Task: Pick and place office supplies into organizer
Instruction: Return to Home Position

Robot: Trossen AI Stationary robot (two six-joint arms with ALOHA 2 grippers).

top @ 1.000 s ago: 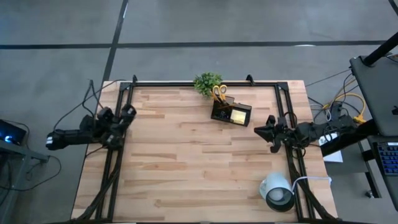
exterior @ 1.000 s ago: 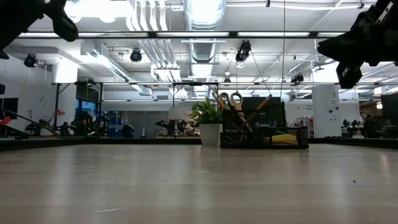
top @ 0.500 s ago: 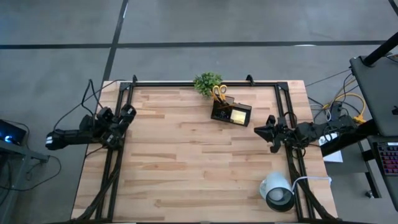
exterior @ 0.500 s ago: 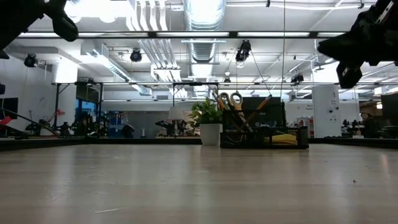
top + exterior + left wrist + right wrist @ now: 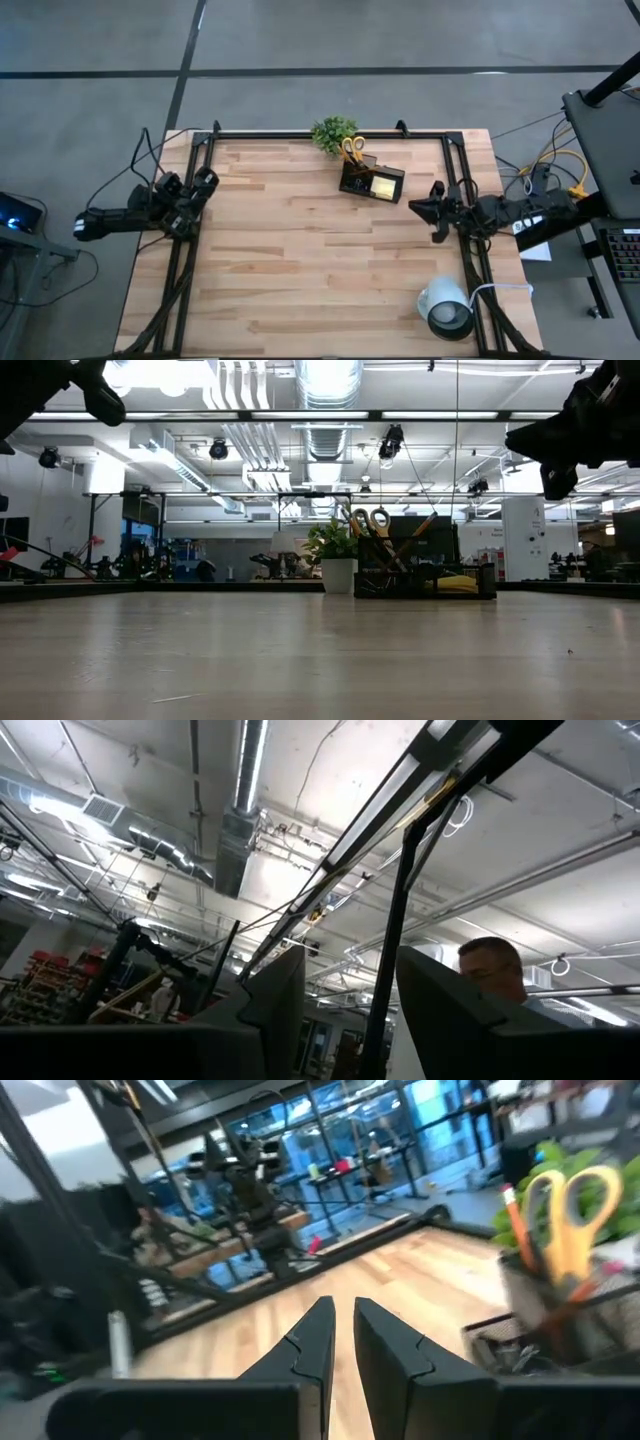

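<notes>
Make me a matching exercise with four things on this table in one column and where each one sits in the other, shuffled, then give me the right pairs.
Things:
1. yellow-handled scissors
2. sticky-note pad
3. small green plant
4. black tape roll

Places:
A. beside the white cylinder, well away from the organizer
B. standing handles-up in the organizer
C. at the edge of the table, just outside the organizer
D. lying in the organizer, on its side away from the plant

Pairs: 1-B, 2-D, 3-C, 4-A.
</notes>
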